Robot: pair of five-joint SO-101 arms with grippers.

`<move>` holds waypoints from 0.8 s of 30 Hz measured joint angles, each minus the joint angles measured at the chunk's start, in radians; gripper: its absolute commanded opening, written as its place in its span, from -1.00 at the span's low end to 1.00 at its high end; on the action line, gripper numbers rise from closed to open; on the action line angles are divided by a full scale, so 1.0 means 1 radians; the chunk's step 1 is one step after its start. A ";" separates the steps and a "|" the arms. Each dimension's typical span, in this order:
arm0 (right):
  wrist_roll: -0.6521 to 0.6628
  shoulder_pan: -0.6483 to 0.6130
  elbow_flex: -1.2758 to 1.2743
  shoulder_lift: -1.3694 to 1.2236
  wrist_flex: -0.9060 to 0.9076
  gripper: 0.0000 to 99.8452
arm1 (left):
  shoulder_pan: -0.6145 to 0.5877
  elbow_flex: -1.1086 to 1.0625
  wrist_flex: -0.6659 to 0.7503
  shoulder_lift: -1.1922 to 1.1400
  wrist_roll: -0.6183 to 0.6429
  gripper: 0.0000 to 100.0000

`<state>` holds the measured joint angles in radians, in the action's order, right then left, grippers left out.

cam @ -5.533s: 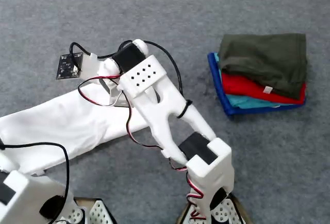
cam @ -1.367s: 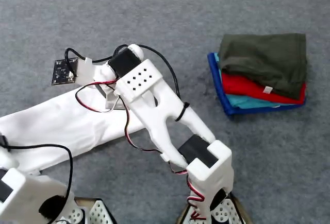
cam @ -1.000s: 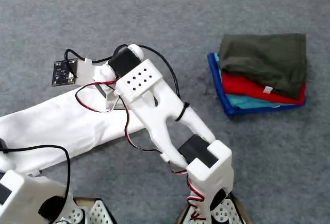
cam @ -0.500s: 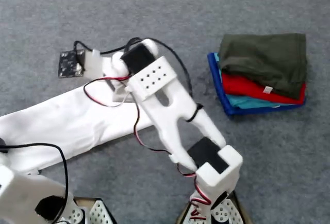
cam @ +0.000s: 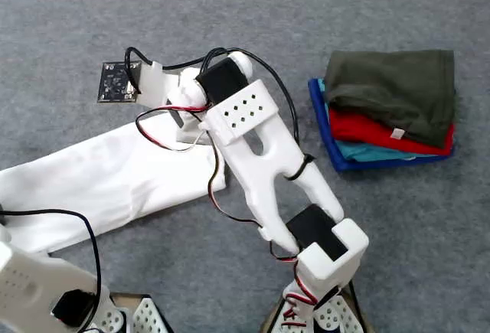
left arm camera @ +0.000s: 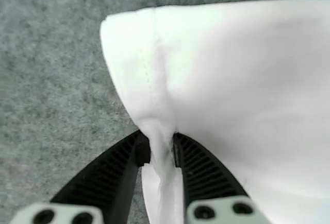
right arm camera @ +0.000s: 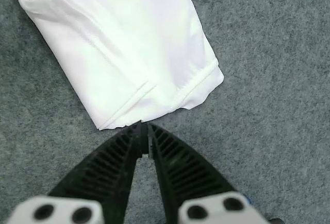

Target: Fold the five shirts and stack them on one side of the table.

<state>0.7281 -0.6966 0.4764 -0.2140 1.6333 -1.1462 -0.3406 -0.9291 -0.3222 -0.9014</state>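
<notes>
**White shirt (cam: 115, 184) pinched at one corner**

Folded long, the white shirt lies across the left half of the grey tabletop (cam: 429, 233), running from the left edge toward the middle. The left wrist view shows the left gripper (left arm camera: 161, 151) clamping a bunched fold of cloth at the shirt's corner. In the right wrist view, the right gripper (right arm camera: 144, 129) has its fingers pressed together on nothing, with the tips at the shirt's hemmed end. From above, a stack of four folded shirts (cam: 387, 111), olive on top, sits near the right edge.
</notes>
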 measured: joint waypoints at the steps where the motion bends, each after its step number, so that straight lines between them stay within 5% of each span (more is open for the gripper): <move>1: 0.000 0.000 0.000 0.000 0.000 -0.99 | 0.000 0.000 0.000 0.000 0.000 -0.96; 10: 0.000 0.000 0.000 0.000 0.000 -0.99 | 0.000 0.008 -0.008 -0.006 0.000 -0.96; 16: 0.000 0.020 0.000 0.000 -0.023 -0.99 | 0.046 0.005 -0.138 0.143 -0.002 -0.96; 24: -0.057 0.117 0.018 0.000 -0.118 -0.99 | 0.247 0.005 -0.351 0.414 0.064 -0.96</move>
<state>0.6713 -0.5800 0.4948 -0.2140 1.5152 -0.8991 -0.3360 -1.2804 0.0921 -0.8370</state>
